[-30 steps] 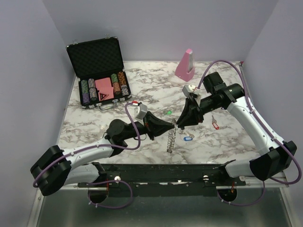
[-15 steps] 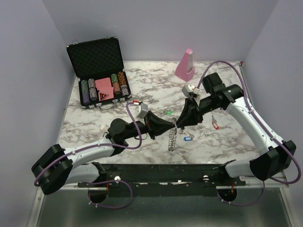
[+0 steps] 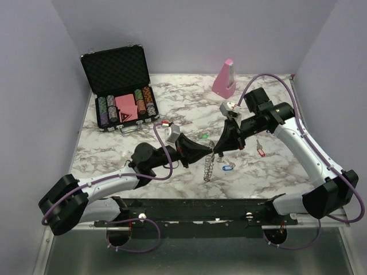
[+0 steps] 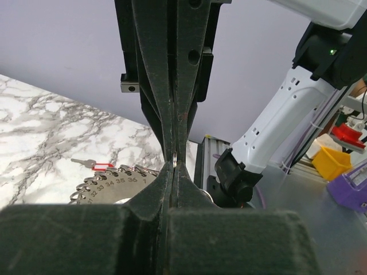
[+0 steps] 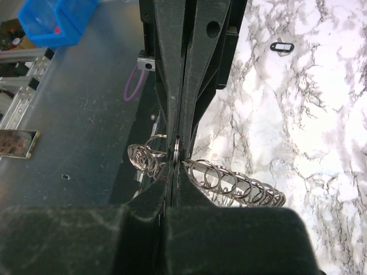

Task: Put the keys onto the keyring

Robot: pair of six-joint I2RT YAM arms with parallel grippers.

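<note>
The keyring (image 3: 209, 165) is held edge-on over the middle of the marble table (image 3: 114, 149). It is pinched at its far, upper rim by both closed grippers, by the left gripper (image 3: 207, 152) from the left and by the right gripper (image 3: 218, 150) from the right. Its long axis runs from the fingertips toward the near edge, leaning slightly left. The keys are seen lying on the marble: the blue-tagged key (image 3: 227, 168) just right of the ring, the red-tagged key (image 3: 261, 152) farther right, shaft pointing far. The right arm is judged nearer to both.
</note>
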